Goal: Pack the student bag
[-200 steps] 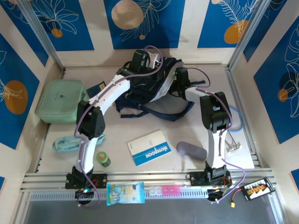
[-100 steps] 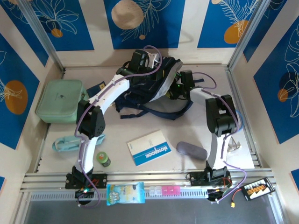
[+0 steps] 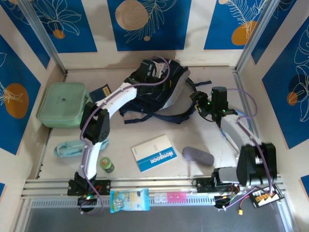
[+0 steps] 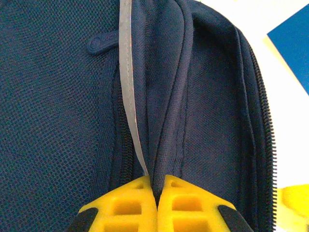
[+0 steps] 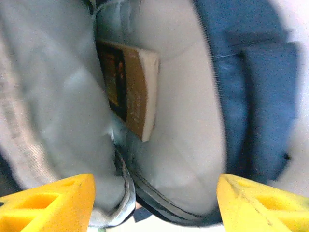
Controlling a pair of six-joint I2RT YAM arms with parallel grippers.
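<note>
Bag [image 3: 177, 77] is lying at the far middle of the bench [image 3: 203, 135], with the left end effector [image 4: 157, 193] gripping it.
The left end effector's yellow fingers are pinching shut on a navy fold of the bag, beside its grey strip and zip. The right end effector [image 5: 154, 203] is standing wide open, holding nothing and facing the bag's pale lined opening, where a brown book [image 5: 133, 92] is sitting inside.

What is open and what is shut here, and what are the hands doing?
student bag, unzipped, grey lining showing
book, inside the student bag
left hand, shut on a fold of the student bag
right hand, open, empty, facing the bag's mouth
green case, closed
notebook, closed, lying flat
</note>
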